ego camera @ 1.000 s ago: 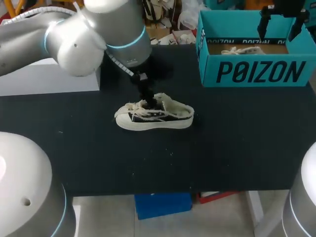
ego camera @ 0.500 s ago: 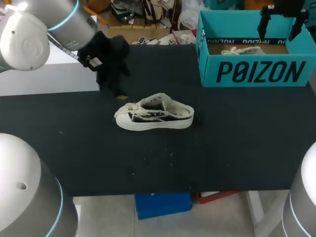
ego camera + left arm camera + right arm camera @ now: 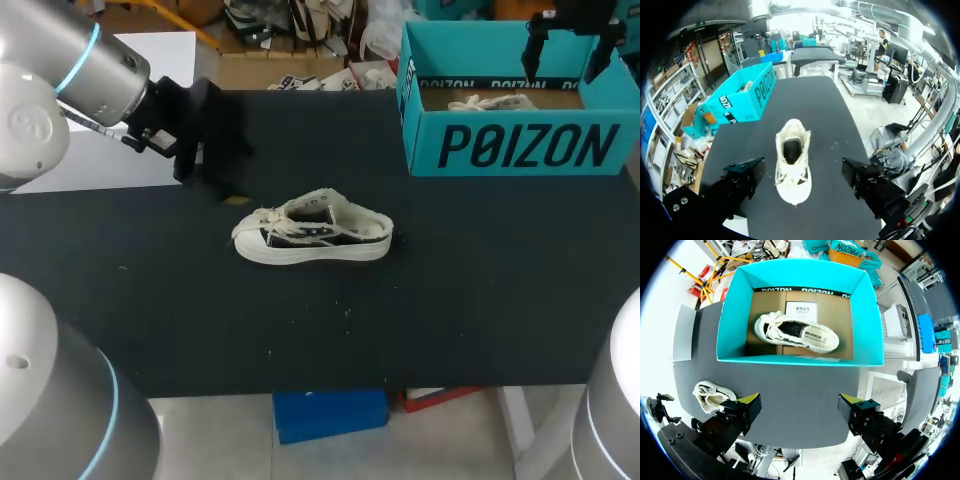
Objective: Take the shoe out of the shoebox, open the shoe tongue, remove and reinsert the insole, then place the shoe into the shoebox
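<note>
Shoe (image 3: 312,238) of frayed cream canvas, with a dark side panel and a thick pale rubber sole, sits upright on the matte black table (image 3: 450,300), well apart from the shoebox (image 3: 520,150), toe pointing away from it. Farther still from the shoebox, the left gripper (image 3: 802,175) hangs with its blocky black fingers spread wide, holding nothing. The shoebox, a teal cardboard rectangle, holds a second matching shoe (image 3: 796,332) on its brown floor. Above it the right gripper (image 3: 800,410) hovers, jaws apart and empty.
</note>
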